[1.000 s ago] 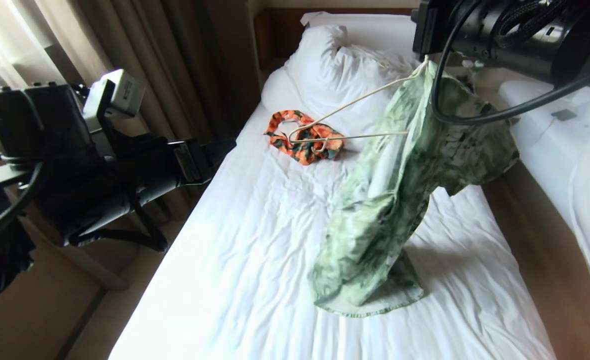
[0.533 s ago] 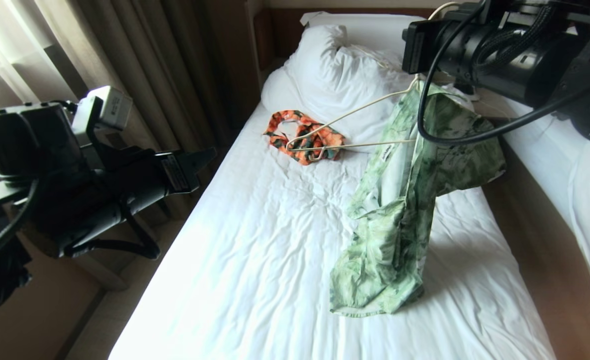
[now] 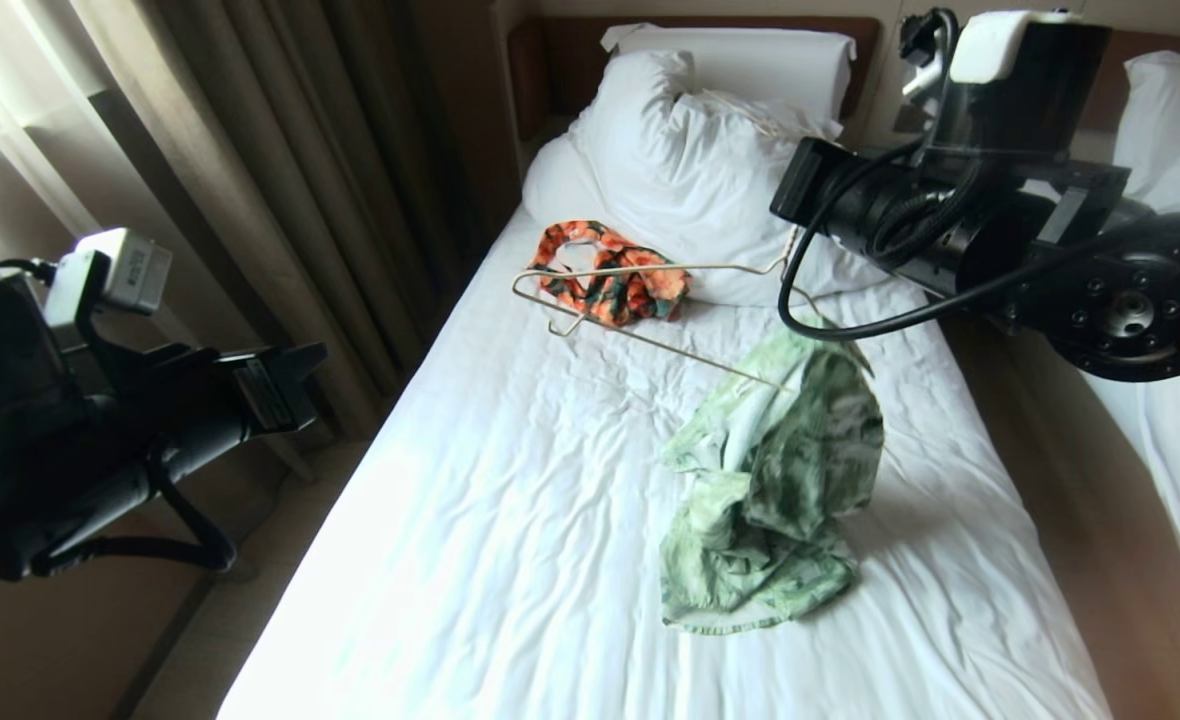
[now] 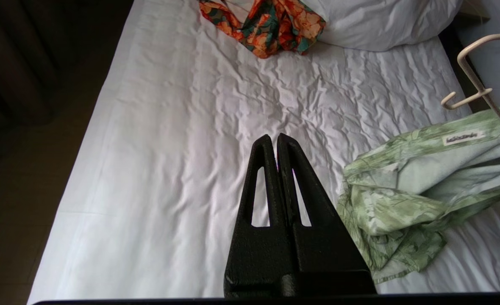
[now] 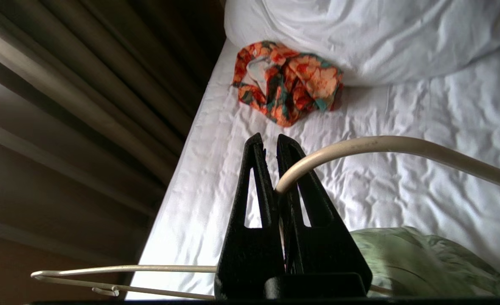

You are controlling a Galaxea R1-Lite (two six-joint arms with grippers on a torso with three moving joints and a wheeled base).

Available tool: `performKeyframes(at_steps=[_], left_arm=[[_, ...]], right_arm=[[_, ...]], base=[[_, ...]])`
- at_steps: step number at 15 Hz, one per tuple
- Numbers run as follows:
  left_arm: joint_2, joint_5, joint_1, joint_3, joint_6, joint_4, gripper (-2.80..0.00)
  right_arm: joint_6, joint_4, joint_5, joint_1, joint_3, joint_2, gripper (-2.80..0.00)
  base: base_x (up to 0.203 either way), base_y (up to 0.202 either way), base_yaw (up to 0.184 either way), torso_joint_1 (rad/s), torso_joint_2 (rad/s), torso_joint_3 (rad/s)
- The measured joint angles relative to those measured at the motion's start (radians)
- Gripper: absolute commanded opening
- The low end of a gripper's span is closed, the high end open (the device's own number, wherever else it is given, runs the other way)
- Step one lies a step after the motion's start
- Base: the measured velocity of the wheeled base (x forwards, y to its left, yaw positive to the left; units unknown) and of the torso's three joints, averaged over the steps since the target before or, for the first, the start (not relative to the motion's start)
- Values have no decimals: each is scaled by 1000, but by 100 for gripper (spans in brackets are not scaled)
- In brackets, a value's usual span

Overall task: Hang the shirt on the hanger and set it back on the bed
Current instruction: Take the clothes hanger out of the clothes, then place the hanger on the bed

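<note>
We look down on the bed, its white sheet wrinkled, a big white pillow against the dark headboard and brown curtains along its L side. The green leaf-print shirt lies in a crumpled heap on the sheet toward the R edge of the bed, collar end lifted onto one arm of the cream wire hanger, label showing in the L wrist view. The hanger sits tilted above the mattress, its frame reaching across toward the orange-and-teal garment bunched just below the pillow. The right gripper, up over the R side of the bed nr the pillow, has its jaws clamped on the hanger wire. The left gripper hangs off the L side of the bed by the curtains, jaws pressed together, holding nothing, well apart from shirt and hanger.
</note>
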State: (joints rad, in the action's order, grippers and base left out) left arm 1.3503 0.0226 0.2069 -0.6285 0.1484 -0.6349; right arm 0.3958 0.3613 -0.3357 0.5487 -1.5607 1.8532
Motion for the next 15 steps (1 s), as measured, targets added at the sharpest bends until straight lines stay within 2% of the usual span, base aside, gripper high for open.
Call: performKeyframes(at_steps=[2, 4, 6, 9, 12, 15], left_arm=[[-21, 1, -7, 14, -1, -1, -280], [-44, 3, -16, 23, -1, 2, -280], [-71, 4, -18, 45, -1, 3, -280], [-97, 5, -18, 84, 2, 1, -280], [-126, 5, -14, 103, -2, 3, -280], [-165, 3, -15, 109, -44, 5, -280]], right_arm=[[119, -48, 1, -4, 24, 13, -280], [158, -113, 6, -10, 32, 19, -280], [129, -219, 6, -32, 36, 25, -280], [43, -400, 9, -90, 73, 54, -280], [-12, -368, 10, -110, 149, 105, -280], [-64, -269, 7, -116, 214, 190, -280]], base=[[0, 0, 0, 0, 0, 0], [0, 0, 0, 0, 0, 0], [0, 0, 0, 0, 0, 0], [0, 0, 0, 0, 0, 0], [0, 0, 0, 0, 0, 0], [0, 0, 0, 0, 0, 0]])
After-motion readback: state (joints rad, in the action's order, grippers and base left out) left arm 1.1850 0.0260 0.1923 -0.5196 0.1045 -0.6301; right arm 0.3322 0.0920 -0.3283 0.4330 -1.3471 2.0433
